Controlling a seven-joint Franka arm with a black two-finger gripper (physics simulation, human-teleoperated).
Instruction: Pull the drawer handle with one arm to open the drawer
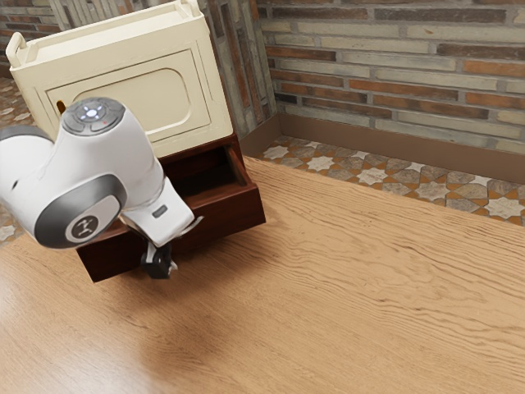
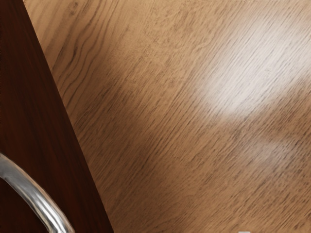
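Okay, drawer (image 1: 233,215) is out, its cavity exposed below the cream cabinet (image 1: 212,90), front over the table (image 1: 353,287). Curved metal handle (image 2: 35,196) is on that front, near the fingers (image 1: 157,263) – can't tell if they're open or closed. Risk: off-centre hold slips on further pull, or sideways load jams the drawer.
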